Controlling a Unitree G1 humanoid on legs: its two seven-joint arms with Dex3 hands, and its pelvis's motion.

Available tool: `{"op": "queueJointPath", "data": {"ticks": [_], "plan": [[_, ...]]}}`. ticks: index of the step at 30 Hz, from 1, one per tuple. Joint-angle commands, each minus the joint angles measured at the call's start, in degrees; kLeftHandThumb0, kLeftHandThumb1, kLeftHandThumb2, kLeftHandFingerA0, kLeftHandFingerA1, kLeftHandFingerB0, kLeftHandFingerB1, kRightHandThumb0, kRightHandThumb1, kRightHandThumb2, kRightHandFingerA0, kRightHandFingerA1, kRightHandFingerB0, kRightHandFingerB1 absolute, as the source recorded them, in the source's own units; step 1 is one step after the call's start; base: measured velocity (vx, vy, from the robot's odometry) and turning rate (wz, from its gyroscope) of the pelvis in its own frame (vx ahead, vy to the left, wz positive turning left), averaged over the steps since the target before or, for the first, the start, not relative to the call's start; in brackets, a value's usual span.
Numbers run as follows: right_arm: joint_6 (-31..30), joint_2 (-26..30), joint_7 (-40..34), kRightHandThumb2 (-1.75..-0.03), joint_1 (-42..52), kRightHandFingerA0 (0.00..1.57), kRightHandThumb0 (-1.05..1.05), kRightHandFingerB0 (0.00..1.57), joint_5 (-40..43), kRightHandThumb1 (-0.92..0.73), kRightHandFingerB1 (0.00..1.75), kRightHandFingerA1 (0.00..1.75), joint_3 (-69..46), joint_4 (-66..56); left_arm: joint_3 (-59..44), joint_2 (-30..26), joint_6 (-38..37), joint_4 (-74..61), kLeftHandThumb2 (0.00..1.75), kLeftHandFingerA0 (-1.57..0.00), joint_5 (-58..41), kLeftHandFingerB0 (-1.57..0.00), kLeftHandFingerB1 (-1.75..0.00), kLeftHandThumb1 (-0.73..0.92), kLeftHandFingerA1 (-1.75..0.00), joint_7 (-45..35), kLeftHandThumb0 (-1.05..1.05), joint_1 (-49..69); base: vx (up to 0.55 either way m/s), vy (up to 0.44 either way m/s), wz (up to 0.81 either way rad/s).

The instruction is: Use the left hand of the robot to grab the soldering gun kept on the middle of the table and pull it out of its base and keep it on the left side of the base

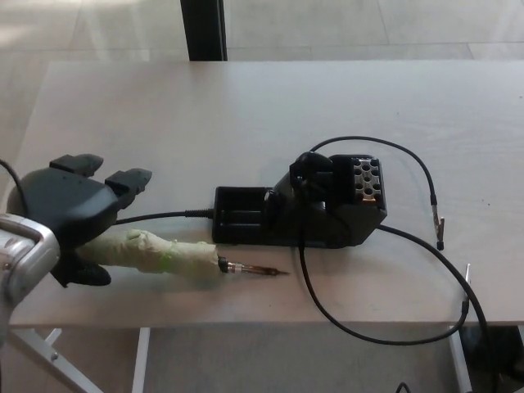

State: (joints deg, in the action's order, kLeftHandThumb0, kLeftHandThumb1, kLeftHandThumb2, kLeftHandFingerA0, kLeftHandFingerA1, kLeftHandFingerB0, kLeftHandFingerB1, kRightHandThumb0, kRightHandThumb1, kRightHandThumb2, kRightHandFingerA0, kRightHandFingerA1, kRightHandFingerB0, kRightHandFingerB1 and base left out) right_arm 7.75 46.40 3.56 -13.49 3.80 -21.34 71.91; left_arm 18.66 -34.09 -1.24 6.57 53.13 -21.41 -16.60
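I see the soldering gun [176, 257] lying flat on the surface [205, 115], left of its base [303, 209] and just in front, tip toward the base. My left robot hand [70, 213] hovers over its handle, fingers spread, holding nothing

No text, label, brand, number or sign can be read anywhere, neither on the black plastic soldering base [315, 209] nor on the green-taped soldering gun [176, 256], though small markings may be lost to blur.
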Motion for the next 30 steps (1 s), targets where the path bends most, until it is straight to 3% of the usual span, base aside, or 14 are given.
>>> {"op": "queueJointPath", "data": {"ticks": [1, 8, 9, 10, 11, 12, 14, 16, 17, 25, 26, 27, 28, 30], "plan": [[0.55, 0.14, 1.67, -0.91, 1.33, 0.81, -1.05, 0.63, 0.72, -0.8, 0.5, 0.7, -0.3, 0.52, 0.91, -3.29, 9.79, -6.36, 0.69, 0.0, -2.93, 0.0, 0.0, 0.48, 0.0, -25.52, -0.78, -2.77, 0.0, 0.0, 0.0], [0.49, 0.12, 1.52, -0.92, 1.72, 0.81, -1.05, 0.61, 0.75, -0.81, 0.49, 0.7, -0.29, 0.08, -5.23, -7.27, 11.14, -10.69, 0.72, 0.0, -18.53, 0.0, 0.0, 0.5, 0.0, -37.26, -0.89, -5.45, 0.0, 0.0, 0.0], [0.69, 0.1, 1.45, -0.91, 1.75, 0.8, -1.05, 0.6, 0.51, -0.81, 0.48, 0.7, -0.08, 0.26, -7.13, -7.82, 13.29, -12.2, 0.58, 0.0, -21.86, 0.0, 0.0, 0.57, 0.0, -39.52, -0.9, -5.54, 0.0, 0.0, 0.0], [0.95, 0.11, 1.28, -0.92, 1.89, 0.82, -1.05, 0.61, 0.27, -0.82, 0.49, 0.73, 0.11, 0.24, -13.55, -9.85, 17.49, -16.62, 0.82, 0.0, -31.64, 0.0, 0.0, 0.46, 0.0, -43.49, -0.97, -5.33, 0.0, 0.0, 0.0], [1.04, 0.1, 1.37, -0.93, 2.03, 0.82, -1.05, 0.61, 0.31, -0.81, 0.48, 0.72, 0.08, 0.22, -16.56, -10.37, 20.81, -19.03, 0.59, 0.0, -35.11, 0.0, 0.0, 0.57, 0.0, -45.23, -0.91, -5.17, 0.0, 0.0, 0.0], [0.91, 0.1, 1.49, -0.92, 2.07, 0.81, -1.05, 0.61, 0.4, -0.81, 0.49, 0.72, 0.03, 0.22, -19.87, -11.29, 22.79, -21.07, 0.82, 0.0, -39.02, 0.0, -0.03, 0.46, 0.0, -46.8, -0.93, -4.89, 0.0, 0.0, 0.0], [0.65, -0.03, 1.83, -0.92, 2.22, 0.8, -1.05, 0.59, 0.89, -0.8, 0.48, 0.72, -0.41, 0.41, -26.73, -14.09, 24.04, -24.05, 0.83, 0.0, -46.4, 0.0, -0.02, 0.47, 0.0, -49.32, -0.93, -4.37, 0.0, 0.0, 0.0], [0.66, -0.07, 1.82, -0.91, 2.5, 0.81, -1.05, 0.6, 0.99, -0.81, 0.48, 0.72, -0.54, 0.47, -33.99, -14.37, 28.1, -26.08, 0.59, 0.0, -52.2, 0.0, 0.0, 0.61, 0.0, -50.99, -0.92, -3.0, 0.0, 0.0, 0.0], [0.84, -0.18, 1.83, -0.92, 2.73, 0.8, -1.05, 0.6, 1.06, -0.8, 0.48, 0.72, -0.6, 0.4, -38.29, -13.88, 28.51, -25.95, 0.76, 0.0, -56.23, 0.0, 0.0, 0.56, 0.0, -51.34, -0.86, -1.88, 0.0, 0.0, 0.0], [1.2, -0.67, 2.28, -0.91, 3.37, 0.78, -1.05, 0.6, 1.52, -0.79, 0.48, 0.7, -1.0, 0.55, -64.43, -8.88, 37.79, -19.88, 0.97, 0.0, -75.74, 0.0, 0.0, 0.61, -0.15, -56.06, -0.98, 7.42, 0.0, 0.0, 0.0], [1.26, -0.64, 2.18, -1.28, 3.37, 0.77, -1.05, 0.59, 1.34, -0.61, 0.49, 0.69, -0.83, 0.51, -67.18, -7.84, 38.54, -19.85, 0.99, 0.0, -76.8, 0.0, 0.0, 0.62, -0.15, -55.58, -0.99, 9.11, 0.0, 0.0, 0.0], [0.89, -0.67, 2.02, -1.27, 3.27, 0.78, -1.05, 0.59, 1.53, -0.6, 0.49, 0.68, -1.0, 0.47, -72.23, -5.27, 40.48, -19.02, 1.0, 0.0, -78.12, 0.0, 0.0, 0.62, -0.17, -53.34, -0.99, 11.18, 0.0, 0.0, 0.0], [0.78, -0.69, 1.84, -0.9, 2.98, 0.79, -1.05, 0.6, 1.36, -0.8, 0.47, 0.69, -0.86, 0.7, -75.81, -2.41, 39.24, -18.72, 1.02, 0.0, -79.46, 0.0, 0.0, 0.66, -0.17, -49.77, -1.01, 13.35, 0.0, 0.0, 0.0], [1.21, -0.91, 1.88, -0.92, 3.27, 0.78, -1.05, 0.59, 1.27, -0.8, 0.47, 0.68, -0.76, 0.69, -78.32, 0.56, 38.09, -19.0, 1.01, 0.0, -79.73, 0.0, -0.01, 0.66, -0.16, -45.56, -0.98, 15.72, 0.0, 0.0, 0.0]]}}
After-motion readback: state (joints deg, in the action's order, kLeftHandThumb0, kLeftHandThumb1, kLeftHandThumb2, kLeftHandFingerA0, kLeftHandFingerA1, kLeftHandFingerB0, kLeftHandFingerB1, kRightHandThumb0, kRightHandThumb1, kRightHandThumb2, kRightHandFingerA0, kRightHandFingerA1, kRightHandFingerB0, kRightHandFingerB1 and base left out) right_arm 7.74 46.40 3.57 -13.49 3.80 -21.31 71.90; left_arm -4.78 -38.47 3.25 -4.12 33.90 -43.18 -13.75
